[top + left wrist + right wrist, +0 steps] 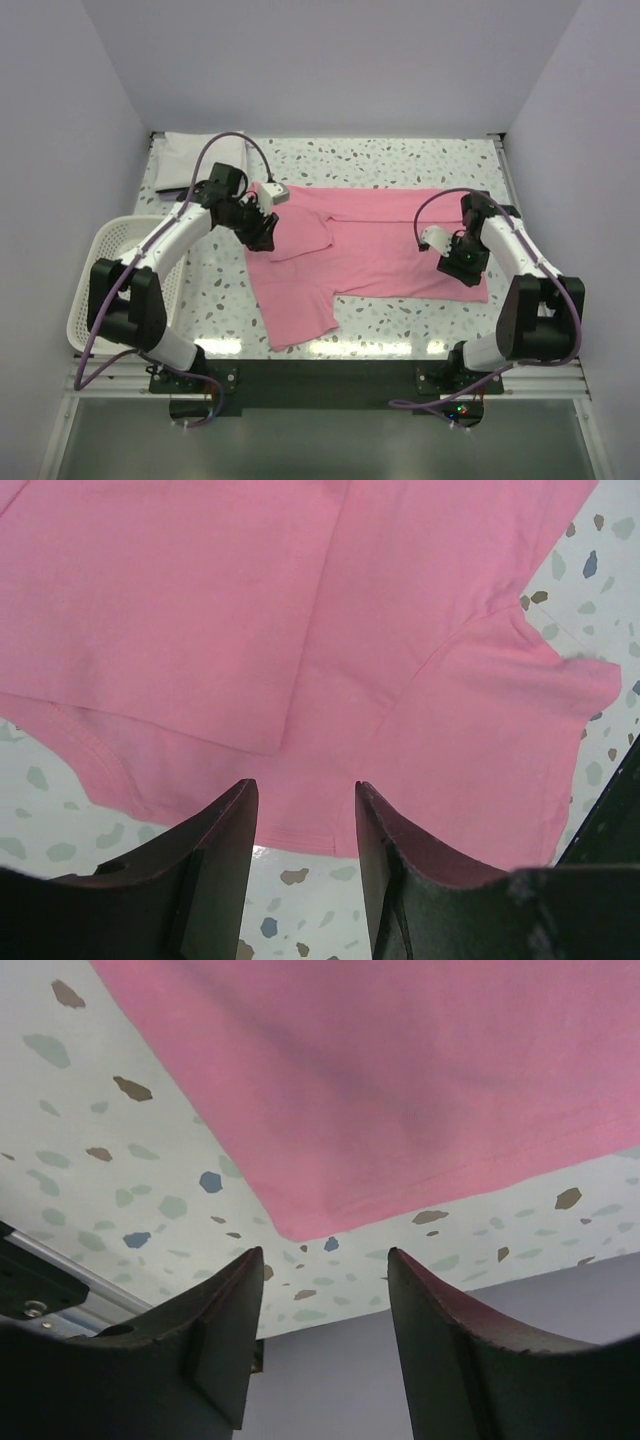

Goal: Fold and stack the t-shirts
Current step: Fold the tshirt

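Plain pink cloth t-shirt (pixel 385 250), spread mid-frame, folded pale-grey shirt (pixel 200 158) upper left; my left gripper (pixel 305 825) and right gripper (pixel 325 1305) gape empty at its edges, where a shallow pinch risks catching one layer, skewing the fold.

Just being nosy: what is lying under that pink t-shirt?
Only the speckled table shows around the pink t-shirt. Its folded-over flap covers part of it; anything beneath the cloth is hidden.

Plain pink t-shirt (pixel 380 250), pale grey t-shirt (pixel 195 158), white mesh basket (pixel 95 265), table (pixel 400 160) speckled grey, blue, brown.
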### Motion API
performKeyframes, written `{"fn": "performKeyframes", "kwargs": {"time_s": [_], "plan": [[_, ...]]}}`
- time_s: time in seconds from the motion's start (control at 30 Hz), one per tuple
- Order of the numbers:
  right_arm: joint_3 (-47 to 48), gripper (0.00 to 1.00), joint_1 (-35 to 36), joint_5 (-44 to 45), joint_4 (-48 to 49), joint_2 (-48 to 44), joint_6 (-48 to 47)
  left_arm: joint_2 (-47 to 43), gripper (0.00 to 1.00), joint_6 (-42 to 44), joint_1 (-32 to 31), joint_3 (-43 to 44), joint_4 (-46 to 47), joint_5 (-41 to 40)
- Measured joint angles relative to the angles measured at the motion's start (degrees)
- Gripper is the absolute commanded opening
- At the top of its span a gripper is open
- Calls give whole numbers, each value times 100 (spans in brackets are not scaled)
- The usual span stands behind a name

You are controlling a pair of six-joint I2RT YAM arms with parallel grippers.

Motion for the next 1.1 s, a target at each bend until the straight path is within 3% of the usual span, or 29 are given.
{"fn": "performKeyframes", "kwargs": {"time_s": [0.37,1.1], "plan": [[-442,47,-920,39,107,372,-1147,20,48,59,11,48,-319,-437],[-629,36,-999,42,439,708,-1335,15,48,57,11,24,-378,-540]]}}
